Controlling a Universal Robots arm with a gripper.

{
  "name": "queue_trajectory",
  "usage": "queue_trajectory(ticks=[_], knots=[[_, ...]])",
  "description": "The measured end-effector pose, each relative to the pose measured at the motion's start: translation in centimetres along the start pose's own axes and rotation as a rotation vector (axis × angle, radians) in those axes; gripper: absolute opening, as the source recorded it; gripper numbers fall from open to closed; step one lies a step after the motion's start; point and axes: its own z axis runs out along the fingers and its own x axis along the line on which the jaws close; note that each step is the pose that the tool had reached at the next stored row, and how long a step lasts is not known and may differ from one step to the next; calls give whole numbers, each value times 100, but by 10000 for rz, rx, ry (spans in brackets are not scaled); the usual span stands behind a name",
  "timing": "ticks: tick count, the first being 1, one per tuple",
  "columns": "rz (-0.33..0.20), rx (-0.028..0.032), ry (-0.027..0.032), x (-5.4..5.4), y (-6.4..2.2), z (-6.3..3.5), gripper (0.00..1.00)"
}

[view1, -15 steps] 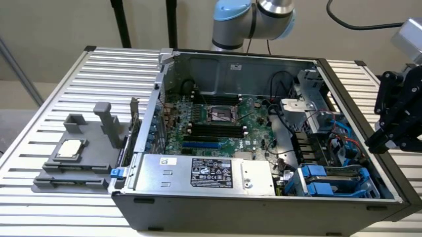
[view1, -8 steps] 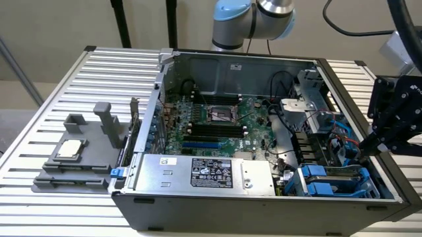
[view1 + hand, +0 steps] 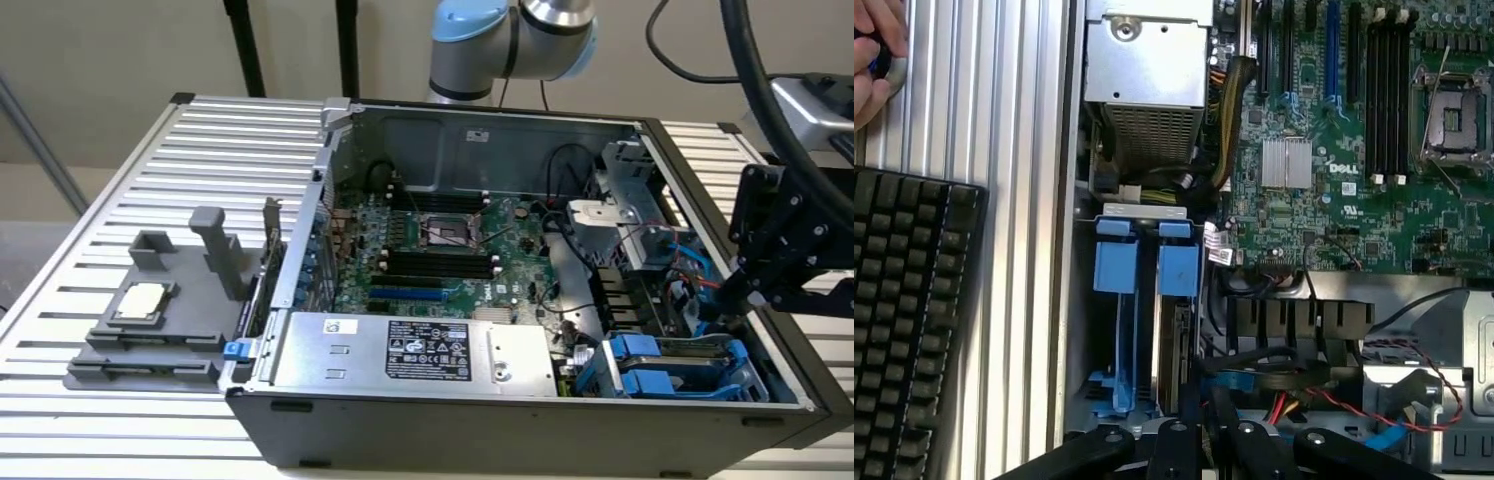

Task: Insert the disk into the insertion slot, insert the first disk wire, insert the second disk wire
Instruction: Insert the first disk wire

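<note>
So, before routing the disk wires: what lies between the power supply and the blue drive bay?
A cable bundle, seen in the wrist view.

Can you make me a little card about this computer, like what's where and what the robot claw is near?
case: open computer case on a slatted table
disk: on edge, seemingly seated between the insertion slot's blue rails
gripper: down inside the case, beside the slot, near a blue cable
outside: keyboard and a person's hand over the table
</note>
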Motion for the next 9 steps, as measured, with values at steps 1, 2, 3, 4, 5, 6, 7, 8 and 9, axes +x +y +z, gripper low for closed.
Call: queue_trajectory(ticks=[1,2,3,4,5,6,7,8,9], knots=[[0,0,-1,-13,-5,18,19],[0,0,0,-27,-10,37,19],[0,0,-2,-43,-12,57,19],[1,0,0,-59,-13,74,19],[1,0,-1,-79,-14,93,19],[0,0,-1,-102,-16,114,19],[0,0,-1,-124,-17,131,19],[0,0,-1,-150,-18,151,19],[1,0,1,-170,-19,170,19]])
